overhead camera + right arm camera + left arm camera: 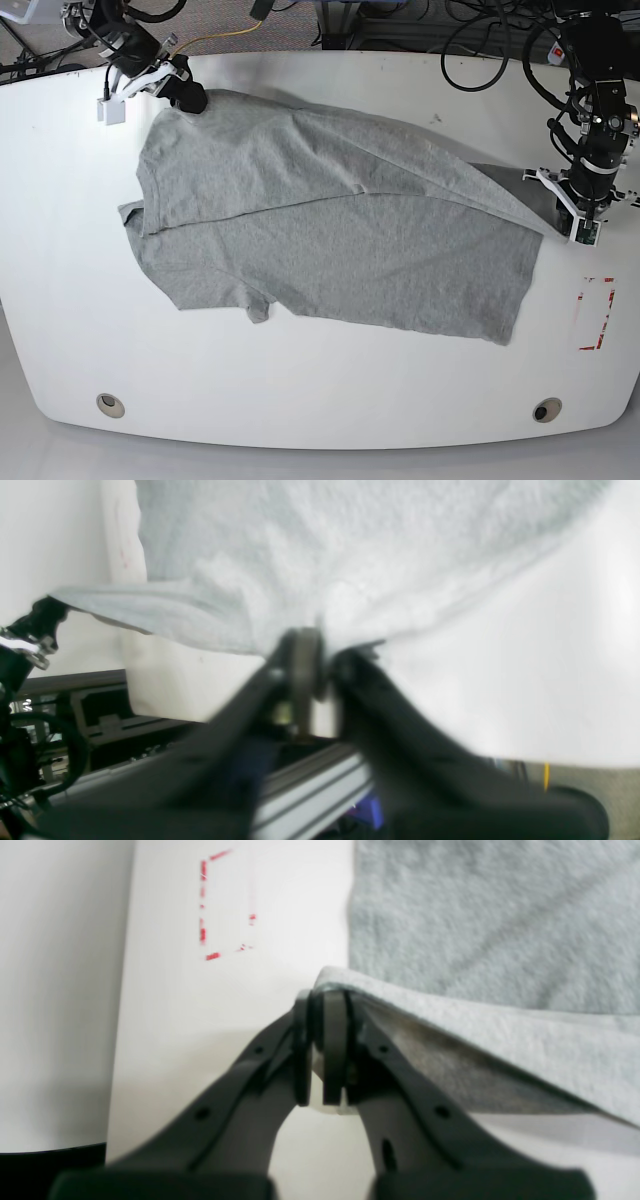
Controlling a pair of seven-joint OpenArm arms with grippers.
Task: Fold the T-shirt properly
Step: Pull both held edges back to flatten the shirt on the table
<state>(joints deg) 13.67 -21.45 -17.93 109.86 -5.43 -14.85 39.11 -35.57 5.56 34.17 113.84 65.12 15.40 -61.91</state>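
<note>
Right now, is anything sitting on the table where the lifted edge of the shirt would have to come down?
Nothing visible. The T-shirt lies alone on the white table; only red tape marks sit beyond its hem. Both the left gripper and the right gripper are at the cloth's edge.

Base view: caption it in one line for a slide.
Two arms hold the grey T-shirt stretched across the white table, right gripper and left gripper at opposite ends.

Light heather-grey T-shirt [330,240] lay spread across the white table, its length running left to right. Far layer was folded over the near one along a diagonal crease. Right corner and far-left corner were lifted high. A short sleeve stuck out near-left. No print showed.
</note>
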